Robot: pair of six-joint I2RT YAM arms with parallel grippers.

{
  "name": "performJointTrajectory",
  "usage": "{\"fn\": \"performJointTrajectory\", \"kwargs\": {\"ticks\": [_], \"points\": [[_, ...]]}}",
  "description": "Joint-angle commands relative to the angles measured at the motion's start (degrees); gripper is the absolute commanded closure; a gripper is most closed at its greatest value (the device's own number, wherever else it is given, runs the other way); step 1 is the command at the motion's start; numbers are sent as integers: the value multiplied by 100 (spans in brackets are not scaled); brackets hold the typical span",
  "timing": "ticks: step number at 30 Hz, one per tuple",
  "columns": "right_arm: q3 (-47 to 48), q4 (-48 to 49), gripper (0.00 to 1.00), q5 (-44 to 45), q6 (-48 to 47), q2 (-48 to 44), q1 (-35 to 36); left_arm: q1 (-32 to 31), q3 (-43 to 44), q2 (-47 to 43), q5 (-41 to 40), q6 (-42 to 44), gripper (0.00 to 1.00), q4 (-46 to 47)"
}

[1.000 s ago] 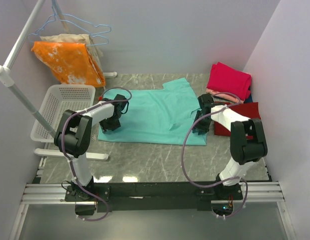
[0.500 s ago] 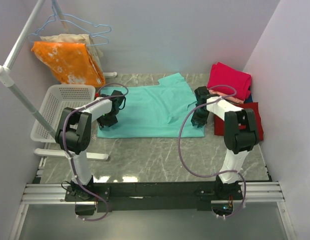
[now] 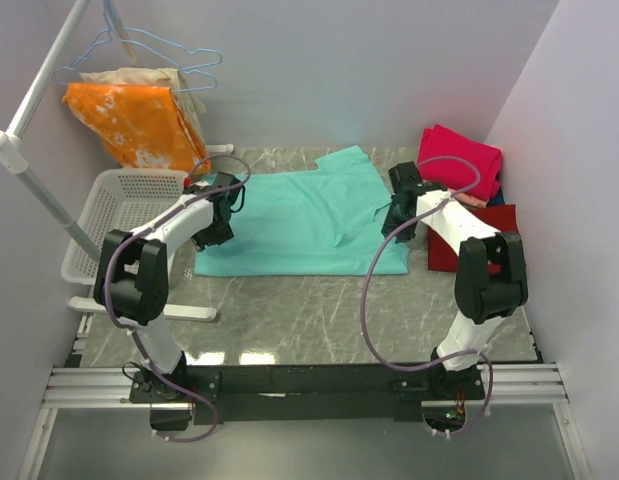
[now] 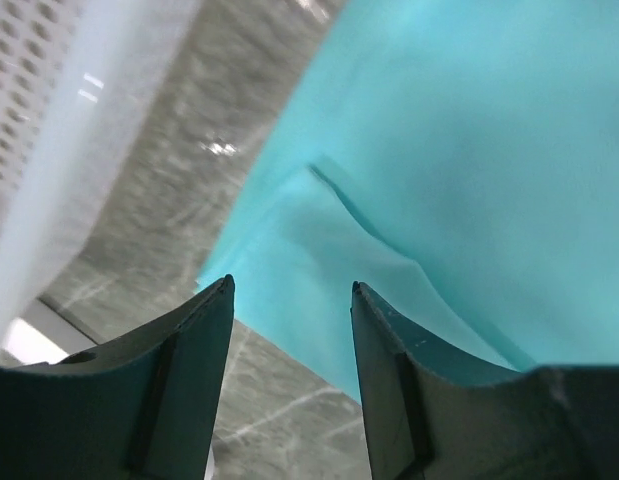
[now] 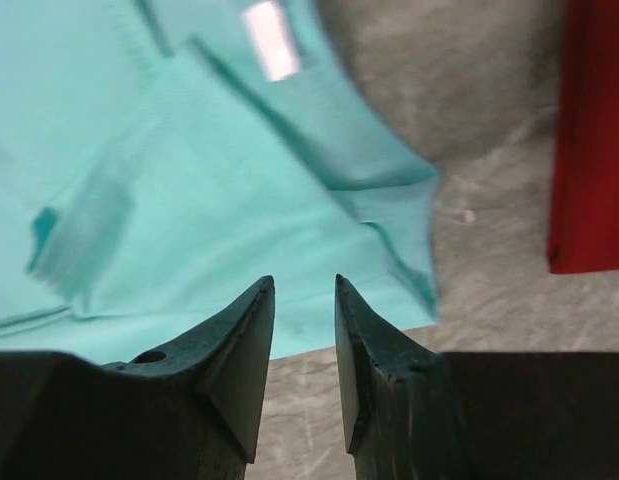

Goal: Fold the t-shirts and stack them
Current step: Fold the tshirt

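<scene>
Teal t-shirt point(image 3: 299, 225) lies spread flat mid-table on the marble table point(image 3: 319, 310), not yet folded; one flap juts toward the back wall, and a crease runs near its right edge. Left gripper point(image 3: 214, 212) sits over the shirt's left edge, right gripper point(image 3: 400, 208) over its right edge. Left wrist view: jaws moderately apart, nothing between them, a doubled-over corner of cloth below. Right wrist view: jaws a narrow gap apart, also empty, above a rumpled edge. Whether either touches the cloth I cannot tell. Finished pile at far right: magenta-pink shirt point(image 3: 457, 160) on top, dark red shirt point(image 3: 494, 250) just beside the right arm. White basket point(image 3: 129, 215) is just left of the left arm. Risks, as judged: the narrow right gap may skid over the fabric and close on nothing; a pinch at the doubled left corner may take only the top layer, so the fold comes up skewed; uneven lift between the arms would drag the shirt toward the pile or basket.
</scene>
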Motion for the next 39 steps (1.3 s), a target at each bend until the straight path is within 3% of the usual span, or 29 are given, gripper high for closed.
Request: {"fn": "performJointTrajectory", "kwargs": {"ticks": [1, 7, 11, 24, 39], "points": [[313, -98, 62, -164, -97, 89, 236, -157, -350, -196, 664, 321, 44, 375], [50, 121, 61, -349, -149, 423, 280, -201, -816, 243, 937, 172, 44, 806], [-380, 122, 61, -314, -132, 476, 306, -202, -869, 551, 691, -56, 44, 507], [-1805, -203, 61, 178, -36, -306, 324, -403, -1493, -80, 682, -232, 43, 130], [-2570, -704, 60, 424, 333, -1519, 377, -1669, -2688, -1083, 1069, -1305, 42, -450]]}}
